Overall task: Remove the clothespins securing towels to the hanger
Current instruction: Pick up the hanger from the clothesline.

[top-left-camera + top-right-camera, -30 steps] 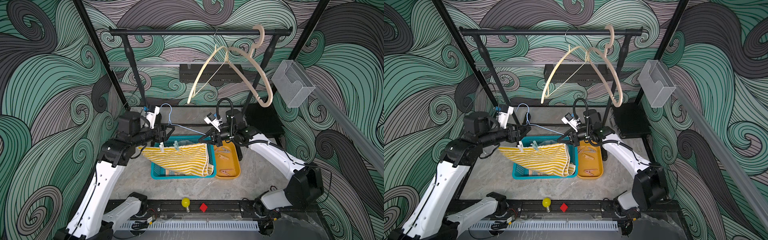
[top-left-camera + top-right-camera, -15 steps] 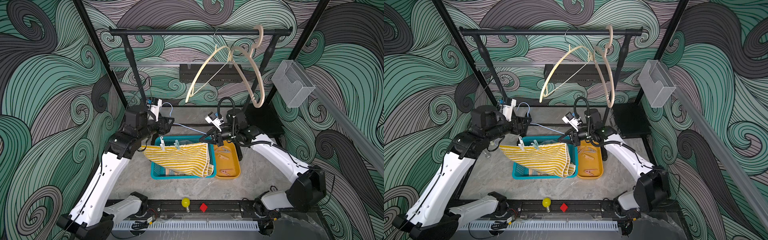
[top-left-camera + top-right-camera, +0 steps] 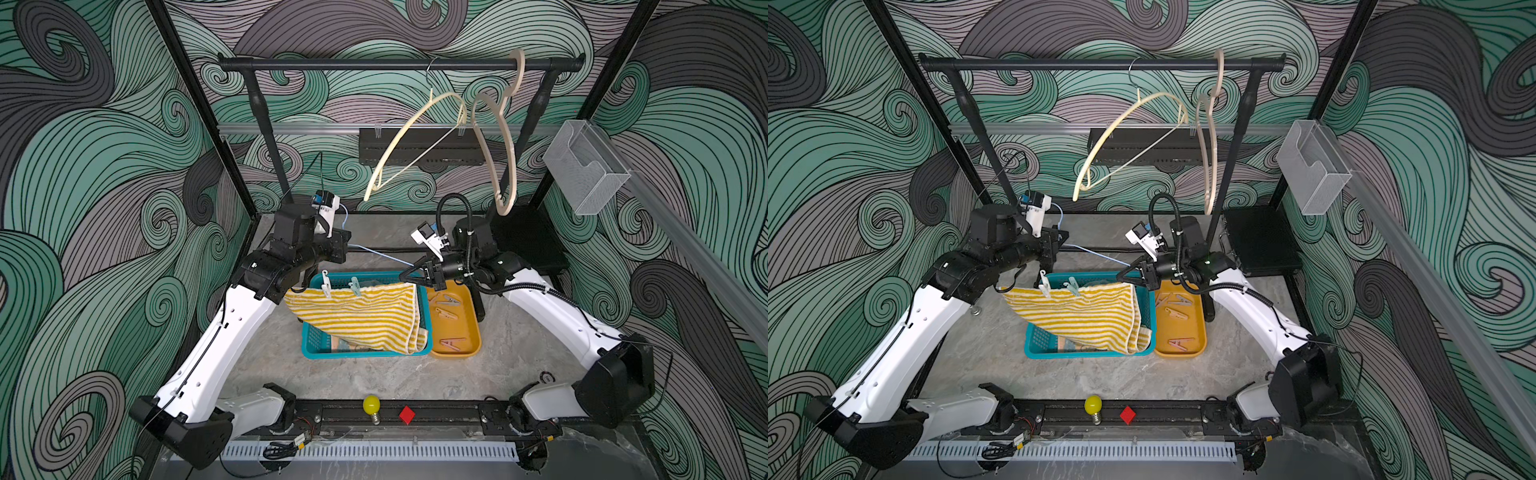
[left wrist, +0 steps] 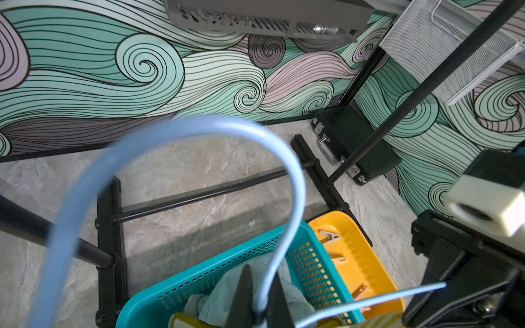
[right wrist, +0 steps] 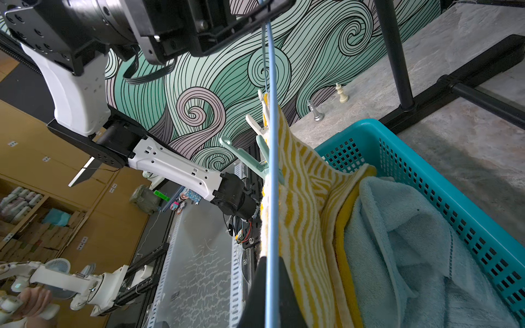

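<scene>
Walls (image 3: 104,166) papered with swirling waves in green, mauve and dark grey close in the back and both sides. The floor (image 3: 519,345) is grey and marble-veined. A black clothes rail (image 3: 332,64) stands at the back; behind it a grey metal strip (image 3: 291,129) and a black vented panel (image 3: 415,145) run along the wall. A pale mesh box (image 3: 586,166) hangs on a side wall, and a black case (image 3: 536,241) lies on the floor in the back corner near it. Brown cabinets (image 5: 42,147) show beyond the open front in the right wrist view.
</scene>
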Robot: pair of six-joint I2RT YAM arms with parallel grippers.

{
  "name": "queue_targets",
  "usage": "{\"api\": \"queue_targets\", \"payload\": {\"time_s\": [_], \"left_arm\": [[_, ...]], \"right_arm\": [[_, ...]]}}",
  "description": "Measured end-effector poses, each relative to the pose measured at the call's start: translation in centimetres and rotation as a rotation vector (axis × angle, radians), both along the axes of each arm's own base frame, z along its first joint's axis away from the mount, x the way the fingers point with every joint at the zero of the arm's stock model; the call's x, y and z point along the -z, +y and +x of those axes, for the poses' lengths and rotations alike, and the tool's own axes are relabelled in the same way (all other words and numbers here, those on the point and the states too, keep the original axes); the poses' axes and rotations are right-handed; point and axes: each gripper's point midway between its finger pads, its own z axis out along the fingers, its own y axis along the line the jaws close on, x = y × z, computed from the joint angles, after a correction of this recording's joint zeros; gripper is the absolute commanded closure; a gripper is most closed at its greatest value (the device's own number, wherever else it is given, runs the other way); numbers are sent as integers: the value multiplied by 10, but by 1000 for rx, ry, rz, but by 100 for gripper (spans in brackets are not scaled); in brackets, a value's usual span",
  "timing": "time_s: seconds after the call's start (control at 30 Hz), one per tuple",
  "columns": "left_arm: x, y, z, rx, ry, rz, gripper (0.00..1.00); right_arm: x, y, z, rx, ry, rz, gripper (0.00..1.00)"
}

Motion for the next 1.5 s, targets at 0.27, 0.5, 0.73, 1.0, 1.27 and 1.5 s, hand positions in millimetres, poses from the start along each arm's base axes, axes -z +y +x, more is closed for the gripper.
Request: {"api": "queue_targets", "payload": {"time_s": [0.27,0.5,0.73,1.0,1.27,1.5], "left_arm": [[3,1,0,-4,5,5,100],[12,3,2,-18,17,20,100],[9,6,0,-31,-2,34,100],[10,-7,-9,50,-6,-13,100],[45,-32,-16,167,99,-67,100],[56,-38,-20,198,131,-96,100]], "right_arm": [[1,0,15,69,-14,-24,57],[-11,-20,35,227,-74,-65,44],[-63,-52,26,379,-231,-32,41],[-67,-57,8,368,-248,-17,42],[-18,-32,-24,219,-190,-87,42],[23,-16,-37,137,-169,-166,41]]}}
